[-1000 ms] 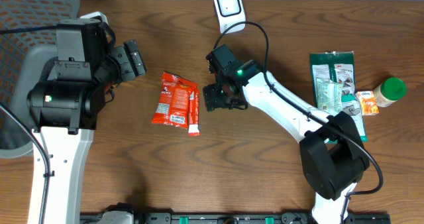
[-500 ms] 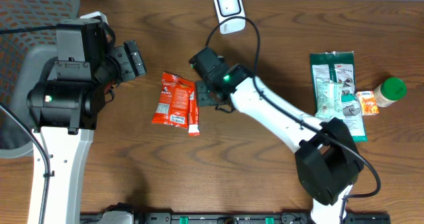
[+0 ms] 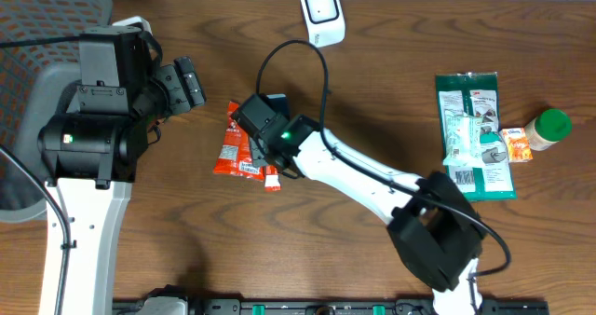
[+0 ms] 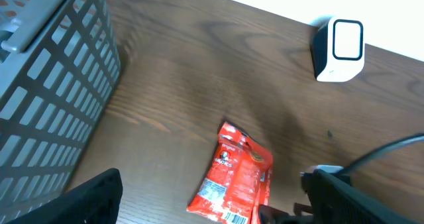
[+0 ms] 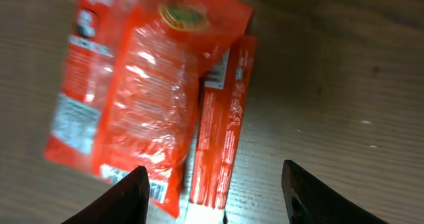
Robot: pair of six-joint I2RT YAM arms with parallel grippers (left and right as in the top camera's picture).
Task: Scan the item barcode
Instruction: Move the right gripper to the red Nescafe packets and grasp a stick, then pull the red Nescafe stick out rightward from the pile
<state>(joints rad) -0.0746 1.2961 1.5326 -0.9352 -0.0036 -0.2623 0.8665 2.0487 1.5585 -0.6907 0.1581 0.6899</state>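
L gripper (image 4: 213, 184): jaws wide apart, holding nothing – raised over the table's left part, near the grey mesh basket (image 4: 46, 85)
R gripper (image 5: 212, 169): jaws partway open, nothing between them; it hovers right over the red snack packet (image 5: 132, 85), one finger to each side of the pic in the wrist view. Contact w/ the packet can't be judged, since that view is blurred
R arm: stretched across the table from lower right to centre-left, cable looping above it
Red snack packet: lies flat on the wood table (image 3: 372, 82), centre-left, long axis roughly front-to-back. In the overhead view its right part is covered by the R gripper head
Red stick pack (image 5: 225, 124): narrow, touching the snack packet's right edge and parallel to it
Barcode: white label patch at the packet's lower end; the bars themselves are too blurred to make out
Scanner (image 3: 321, 12): white unit w/ dark-outlined white square, at the back edge near centre – well apart from the packet
Other items, far right: green pouch (image 3: 470, 133) flat, small orange-and-white box (image 3: 515, 144) beside it, green-capped bottle (image 3: 548, 129) just right of the box
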